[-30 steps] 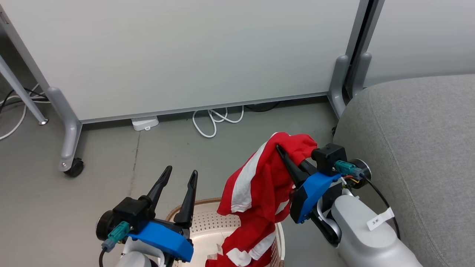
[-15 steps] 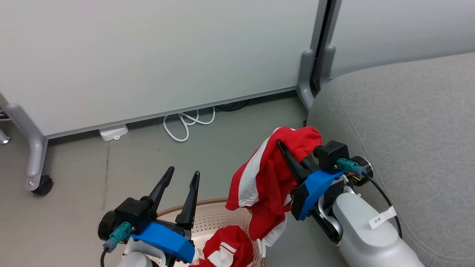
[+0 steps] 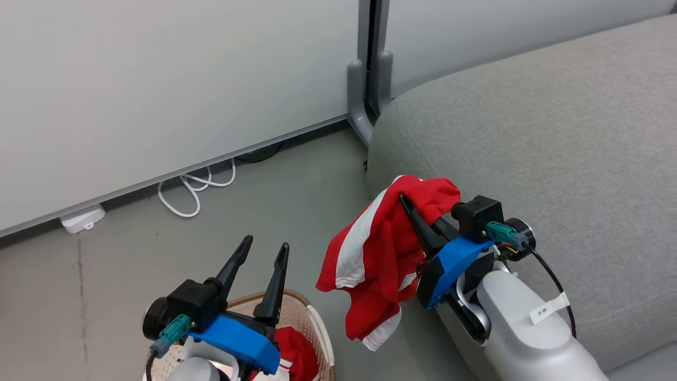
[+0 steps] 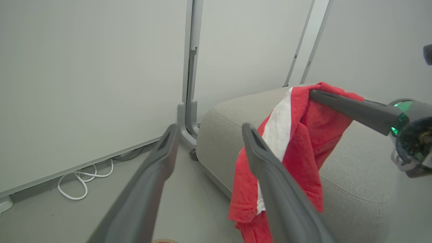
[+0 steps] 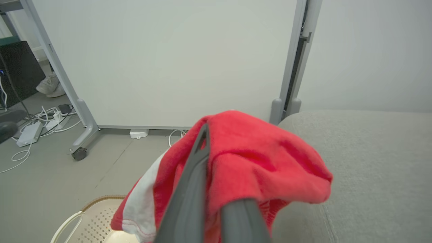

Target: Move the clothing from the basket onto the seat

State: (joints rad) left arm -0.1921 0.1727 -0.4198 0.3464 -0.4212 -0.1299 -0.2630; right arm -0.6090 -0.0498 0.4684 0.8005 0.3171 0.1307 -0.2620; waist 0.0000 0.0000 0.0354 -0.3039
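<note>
My right gripper [image 3: 407,203] is shut on a red garment with white stripes [image 3: 381,254], one piece of the clothing, which hangs free in the air beside the near left corner of the grey seat [image 3: 555,132]. From the left wrist view the same garment [image 4: 300,135] drapes off the right gripper's finger in front of the seat [image 4: 222,135]. More red clothing [image 3: 296,354] lies in the cream basket [image 3: 312,317] at the lower left. Above the basket, my left gripper [image 3: 267,248] is open with nothing between its fingers. In the right wrist view the fabric [image 5: 256,158] covers only one of the fingertips.
White partition panels on grey feet [image 3: 359,95] stand behind the floor and the seat. A coiled white cable [image 3: 195,185] and a white power block [image 3: 82,218] lie at the panel's base. A castor [image 5: 79,153] and more cables [image 5: 30,131] lie to the far left.
The head camera has swung right, so the seat takes up more of the view and the basket sits lower left. The garment now hangs clear of the basket, beside the seat.
</note>
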